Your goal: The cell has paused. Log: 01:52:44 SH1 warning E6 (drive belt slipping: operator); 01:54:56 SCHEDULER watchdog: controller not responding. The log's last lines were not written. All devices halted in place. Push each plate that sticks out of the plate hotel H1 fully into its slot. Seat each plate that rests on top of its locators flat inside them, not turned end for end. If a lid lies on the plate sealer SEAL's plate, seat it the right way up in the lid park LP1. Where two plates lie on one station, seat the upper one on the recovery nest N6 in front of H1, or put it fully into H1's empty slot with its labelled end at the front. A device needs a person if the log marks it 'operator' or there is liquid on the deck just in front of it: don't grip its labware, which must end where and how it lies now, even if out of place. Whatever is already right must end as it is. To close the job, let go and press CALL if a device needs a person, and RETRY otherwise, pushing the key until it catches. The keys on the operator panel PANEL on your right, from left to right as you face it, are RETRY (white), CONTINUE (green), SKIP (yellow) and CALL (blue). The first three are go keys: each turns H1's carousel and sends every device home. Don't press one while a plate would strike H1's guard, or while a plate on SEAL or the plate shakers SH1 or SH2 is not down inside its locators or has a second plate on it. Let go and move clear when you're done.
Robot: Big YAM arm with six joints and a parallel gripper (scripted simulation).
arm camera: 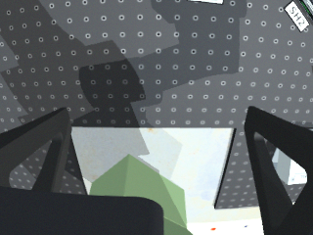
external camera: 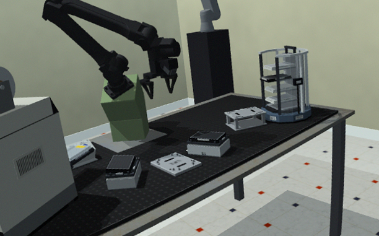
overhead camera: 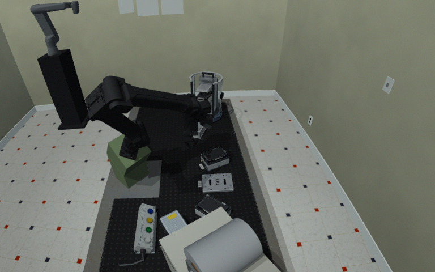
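The end effector [external camera: 159, 86] hangs open and empty, high above the surface [external camera: 248, 165]. Below stand two shakers, each with a dark plate [external camera: 206, 137] [external camera: 120, 162], and the lid park [external camera: 176, 163] between them.

1 black arm [external camera: 89, 23], base bolted down, lower link rising steeply to a high elbow, forearm sloping down and outward. Wrist [external camera: 164, 51] bent so the gripper [external camera: 158, 87] points straight down, hanging well above the surface. Its 2 dark fingers stand spread to full width, nothing between them, nothing touched.
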